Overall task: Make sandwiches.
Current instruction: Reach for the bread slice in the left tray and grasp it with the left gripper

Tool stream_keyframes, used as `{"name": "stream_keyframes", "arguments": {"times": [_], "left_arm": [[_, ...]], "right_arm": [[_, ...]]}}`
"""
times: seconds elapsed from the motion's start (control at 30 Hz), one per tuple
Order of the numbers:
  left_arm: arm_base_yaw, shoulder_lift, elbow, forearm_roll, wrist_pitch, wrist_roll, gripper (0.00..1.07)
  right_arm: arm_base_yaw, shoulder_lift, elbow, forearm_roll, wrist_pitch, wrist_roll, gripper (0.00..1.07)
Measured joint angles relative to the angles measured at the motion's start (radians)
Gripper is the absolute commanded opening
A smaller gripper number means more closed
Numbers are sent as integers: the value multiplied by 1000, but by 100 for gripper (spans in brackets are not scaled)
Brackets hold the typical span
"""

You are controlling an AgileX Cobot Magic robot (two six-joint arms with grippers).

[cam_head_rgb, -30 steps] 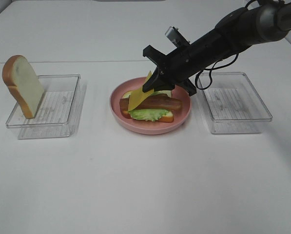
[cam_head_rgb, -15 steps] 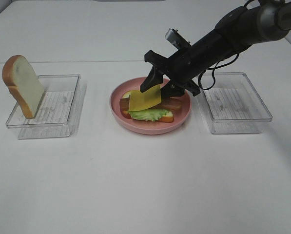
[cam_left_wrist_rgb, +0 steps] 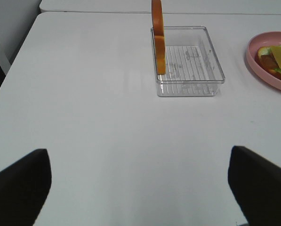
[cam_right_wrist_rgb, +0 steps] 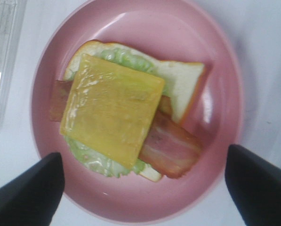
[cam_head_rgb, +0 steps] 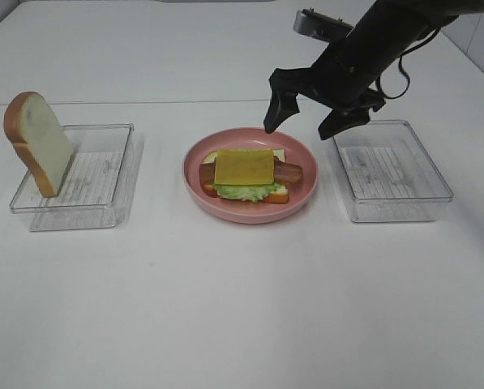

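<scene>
An open-faced sandwich [cam_head_rgb: 246,175] lies on the pink plate [cam_head_rgb: 305,193]: bread, green lettuce, bacon strips and a yellow cheese square [cam_head_rgb: 243,166] flat on top. The right wrist view looks straight down on the cheese [cam_right_wrist_rgb: 112,109], the bacon [cam_right_wrist_rgb: 171,143] and the bread [cam_right_wrist_rgb: 185,82]. My right gripper [cam_head_rgb: 300,128] hovers open above the plate's far side, holding nothing. A second bread slice [cam_head_rgb: 37,142] stands upright inside the left tray, seen edge-on as bread slice [cam_left_wrist_rgb: 157,37]. My left gripper [cam_left_wrist_rgb: 140,188] is open over bare table, well short of that tray.
A clear plastic tray [cam_head_rgb: 87,174] stands left of the plate, and another clear tray [cam_head_rgb: 391,170] stands right of it under the right arm. White tabletop surrounds them. The left tray [cam_left_wrist_rgb: 187,61] and the plate's edge [cam_left_wrist_rgb: 253,59] show in the left wrist view.
My right gripper opened and let go of the cheese, which dropped from tilted to flat on the stack. The gripper then rose and drew back to the right.
</scene>
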Motion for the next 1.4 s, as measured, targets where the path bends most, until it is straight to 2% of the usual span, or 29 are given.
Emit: {"name": "stream_keyframes", "arguments": {"times": [0.07, 0.1, 0.13, 0.17, 0.2, 0.23, 0.3, 0.4, 0.43, 0.47, 0.5, 0.6, 0.9, 1.0, 1.07, 1.1, 1.17, 1.2, 1.23, 1.3, 1.33, 1.37, 1.4], "left_arm": [[0, 0, 0, 0, 0, 0, 94], [0, 0, 0, 0, 0, 0, 94], [0, 0, 0, 0, 0, 0, 94], [0, 0, 0, 0, 0, 0, 94], [0, 0, 0, 0, 0, 0, 94], [0, 0, 0, 0, 0, 0, 94], [0, 0, 0, 0, 0, 0, 94], [0, 0, 0, 0, 0, 0, 94], [0, 0, 0, 0, 0, 0, 94], [0, 0, 0, 0, 0, 0, 94], [0, 0, 0, 0, 0, 0, 94], [0, 0, 0, 0, 0, 0, 94], [0, 0, 0, 0, 0, 0, 94], [0, 0, 0, 0, 0, 0, 94], [0, 0, 0, 0, 0, 0, 94], [0, 0, 0, 0, 0, 0, 94], [0, 0, 0, 0, 0, 0, 94], [0, 0, 0, 0, 0, 0, 94], [0, 0, 0, 0, 0, 0, 94], [0, 0, 0, 0, 0, 0, 94], [0, 0, 0, 0, 0, 0, 94], [0, 0, 0, 0, 0, 0, 94], [0, 0, 0, 0, 0, 0, 94]], "right_arm": [[0, -14, 0, -36, 3, 30, 94], [0, -51, 0, -130, 20, 84, 94], [0, -51, 0, -130, 20, 84, 94], [-5, -87, 0, -211, 42, 138, 94], [-5, -87, 0, -211, 42, 138, 94], [-19, -114, 0, -266, 63, 173, 94], [-34, -124, 0, -279, 73, 183, 94], [-100, -134, -6, -296, 96, 196, 94], [-150, -134, -8, -307, 106, 197, 94], [-150, -134, -8, -307, 106, 197, 94], [-198, -134, -9, -328, 117, 197, 94], [-233, -134, -11, -365, 135, 197, 94], [-234, -140, -7, -389, 284, 197, 94], [-234, -188, 48, -396, 304, 198, 94], [-234, -286, 140, -389, 303, 199, 94], [-234, -286, 140, -389, 303, 199, 94], [-234, -428, 259, -389, 295, 206, 94], [-234, -428, 259, -389, 295, 206, 94], [-234, -546, 353, -389, 279, 206, 94], [-234, -595, 390, -389, 273, 214, 94], [-234, -723, 482, -389, 260, 220, 94], [-234, -723, 482, -389, 260, 220, 94], [-234, -837, 557, -389, 251, 225, 94]]}}
